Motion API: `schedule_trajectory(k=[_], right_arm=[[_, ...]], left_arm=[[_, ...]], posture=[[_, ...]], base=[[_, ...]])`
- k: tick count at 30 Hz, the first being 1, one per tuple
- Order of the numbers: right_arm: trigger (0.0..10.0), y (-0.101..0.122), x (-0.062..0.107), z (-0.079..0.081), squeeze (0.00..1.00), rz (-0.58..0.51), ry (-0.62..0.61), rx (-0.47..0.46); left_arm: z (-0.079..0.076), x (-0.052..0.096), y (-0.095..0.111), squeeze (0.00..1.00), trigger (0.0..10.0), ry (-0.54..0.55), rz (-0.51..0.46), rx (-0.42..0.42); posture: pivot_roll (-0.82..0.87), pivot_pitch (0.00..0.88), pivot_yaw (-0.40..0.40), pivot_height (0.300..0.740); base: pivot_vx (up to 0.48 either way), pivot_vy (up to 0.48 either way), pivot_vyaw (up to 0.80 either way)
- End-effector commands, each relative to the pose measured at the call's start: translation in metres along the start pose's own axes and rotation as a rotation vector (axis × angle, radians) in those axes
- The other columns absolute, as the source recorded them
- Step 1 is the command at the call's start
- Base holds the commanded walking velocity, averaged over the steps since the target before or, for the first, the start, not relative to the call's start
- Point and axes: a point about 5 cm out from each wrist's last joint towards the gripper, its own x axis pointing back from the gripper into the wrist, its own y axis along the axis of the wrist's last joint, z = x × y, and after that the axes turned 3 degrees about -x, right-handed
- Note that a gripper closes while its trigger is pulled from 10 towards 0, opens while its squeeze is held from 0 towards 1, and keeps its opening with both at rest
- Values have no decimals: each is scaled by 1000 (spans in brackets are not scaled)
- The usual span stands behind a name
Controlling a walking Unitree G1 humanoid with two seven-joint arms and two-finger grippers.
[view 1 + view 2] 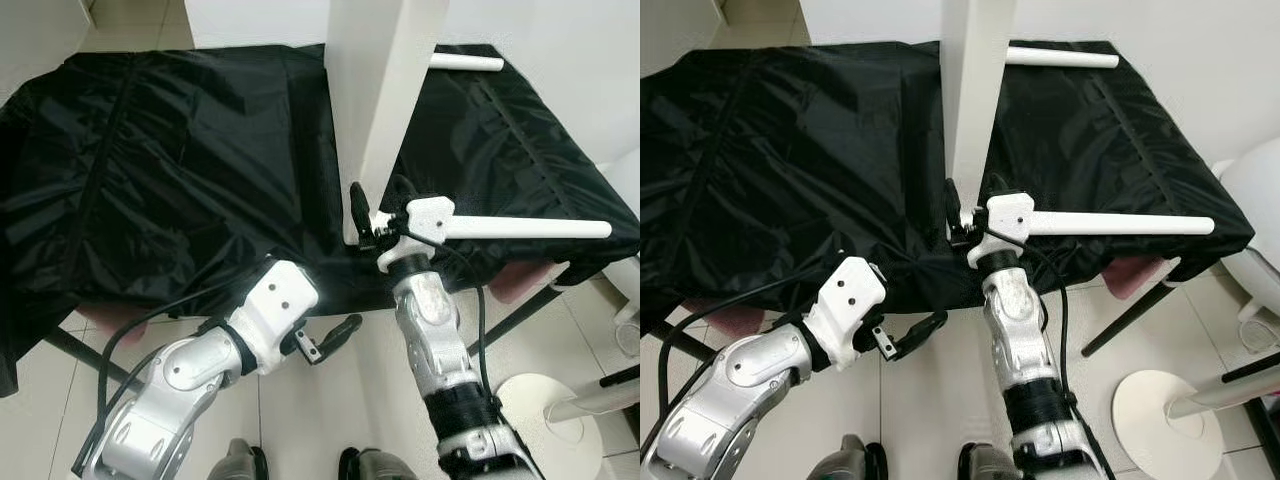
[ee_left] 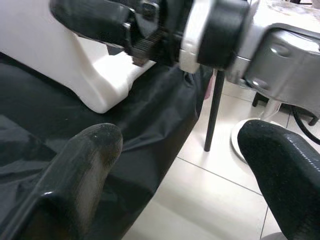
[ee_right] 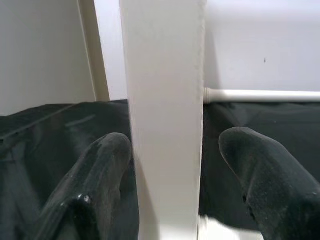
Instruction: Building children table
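A white tabletop panel [image 1: 385, 90] stands upright on its edge at the near side of the black-covered worktop [image 1: 180, 170]. The right gripper [image 3: 170, 165] straddles it, jaws seemingly touching but perhaps not clamped. White legs [image 1: 525, 228] stick out from the panel. The left gripper [image 1: 335, 338] hovers below the edge, jaws wide.

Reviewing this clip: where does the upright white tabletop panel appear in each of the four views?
Left eye view: white panel, top centre, standing on edge on the black cloth, right gripper at its base.
Right eye view: top centre.
Left wrist view: its lower corner, upper left.
Right wrist view: centre, between the fingers.
Shared landmark: the black cloth.
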Motion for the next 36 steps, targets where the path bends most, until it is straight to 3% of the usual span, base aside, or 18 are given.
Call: schedule_trajectory(k=[1, 10, 14, 19, 28, 36], right_arm=[[10000, -4, 12, -1, 0, 32, 15, 9], [10000, -14, 39, -10, 0, 106, 39, 37], [10000, -13, 50, -28, 0, 131, -38, 52], [10000, -12, 45, -43, 0, 149, -198, -7], [10000, -14, 40, -48, 0, 163, -305, -27], [10000, -17, 14, -52, 0, 182, -360, -12]], left_arm=[[3, 0, -1, 0, 10000, 54, 9, -16], [4, -1, -1, 0, 10000, 56, 8, -26], [5, -2, -2, 0, 10000, 58, 6, -31], [8, -4, -2, 0, 10000, 80, 13, -64], [12, -5, -2, 0, 10000, 93, 15, -81], [17, -7, -2, 0, 10000, 118, 13, -106]], posture=[[-37, 120, -12, 740], [-45, 105, -15, 740], [-51, 92, -16, 740], [-51, 81, -11, 740], [-49, 74, -8, 740], [-49, 77, 3, 740]], base=[[0, 0, 0], [0, 0, 0], [0, 0, 0], [0, 0, 0], [0, 0, 0], [0, 0, 0]])
